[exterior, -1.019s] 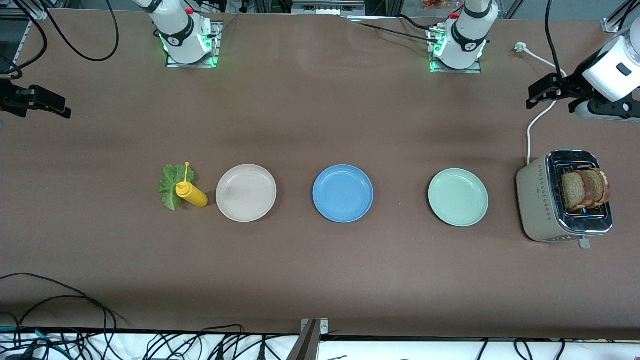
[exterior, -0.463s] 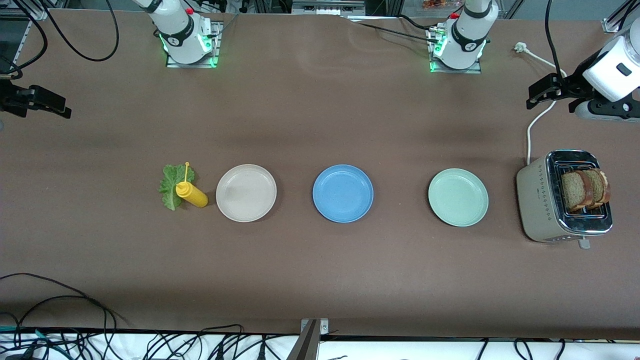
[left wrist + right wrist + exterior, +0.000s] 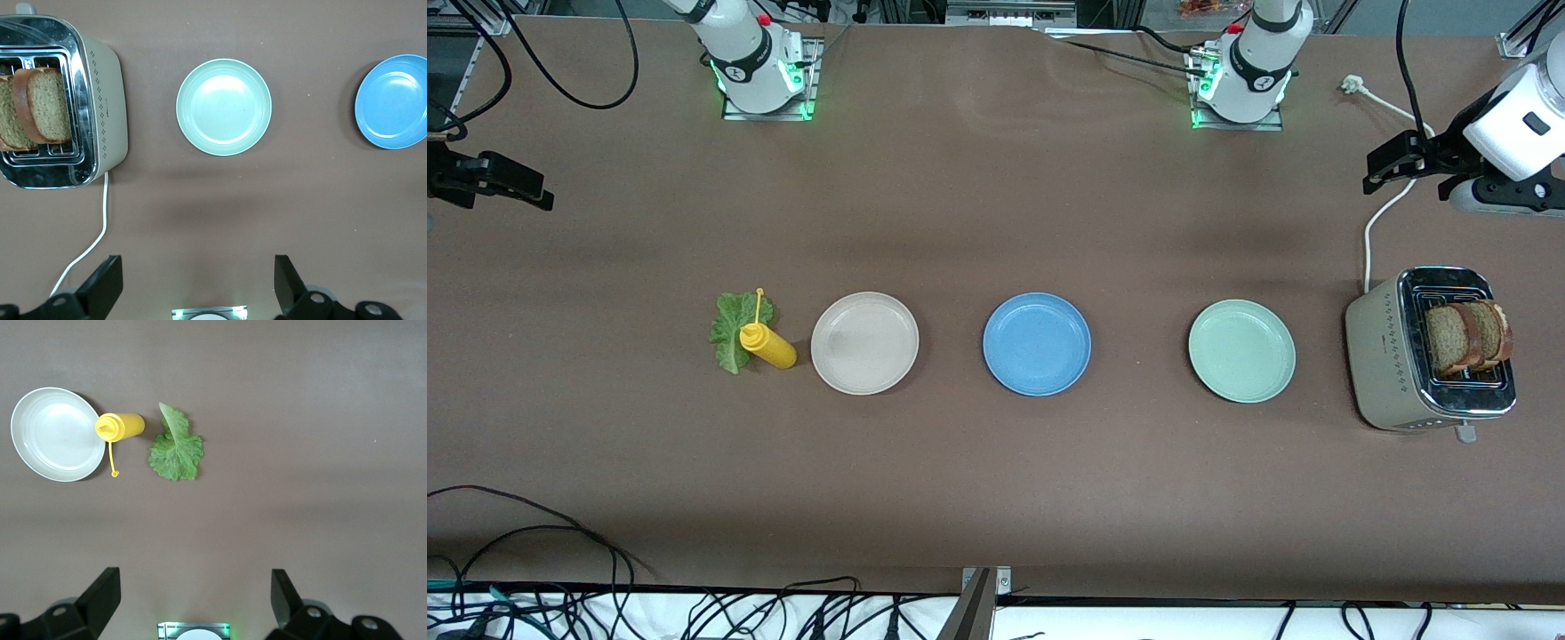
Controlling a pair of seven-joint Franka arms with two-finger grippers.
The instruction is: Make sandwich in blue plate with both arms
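Nothing has yet been placed on the blue plate [image 3: 1037, 343], which lies bare at mid-table between the beige-white plate [image 3: 864, 342] and the mint-green plate [image 3: 1241, 350], so the task is judged to be at its very start. The two bread slices [image 3: 1465, 335] are seen standing in the toaster [image 3: 1392, 360] at the left arm's end, and the lettuce leaf [image 3: 727, 329] beside the yellow mustard bottle [image 3: 767, 346] at the right arm's end. The left gripper [image 3: 193, 283] is held high over bare table near the toaster and the right gripper [image 3: 193, 600] high over the right arm's end, each with jaws spread and empty; a descent of the left gripper onto a bread slice is likely called for next.
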